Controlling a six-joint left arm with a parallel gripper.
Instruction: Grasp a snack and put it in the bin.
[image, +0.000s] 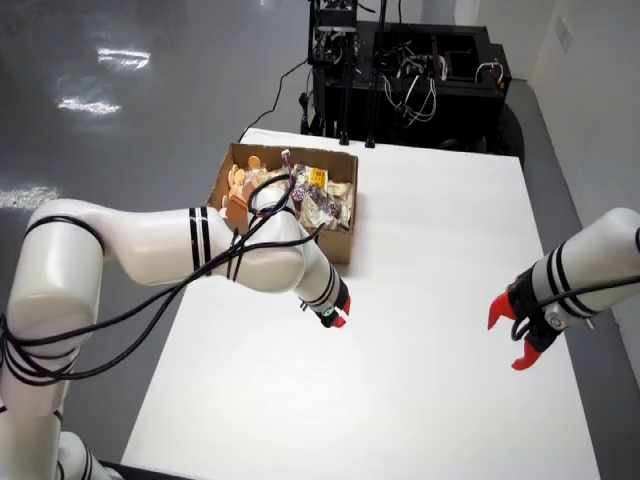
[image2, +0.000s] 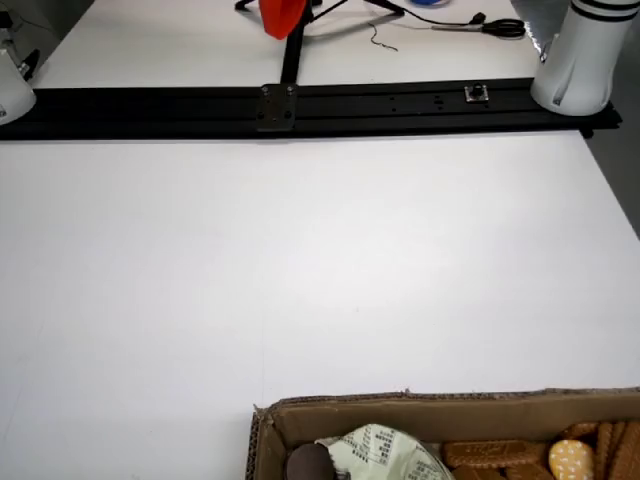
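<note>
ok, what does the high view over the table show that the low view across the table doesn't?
Only the high view: both white arms, one reaching past the box, the other at the right with red jaws spread, plus the black equipment rack behind the table.

Only the low view: the black rail along the far table edge and an arm base on it.

Both: the white table and the open cardboard box of snacks, though the low view catches only one end of it.
</note>
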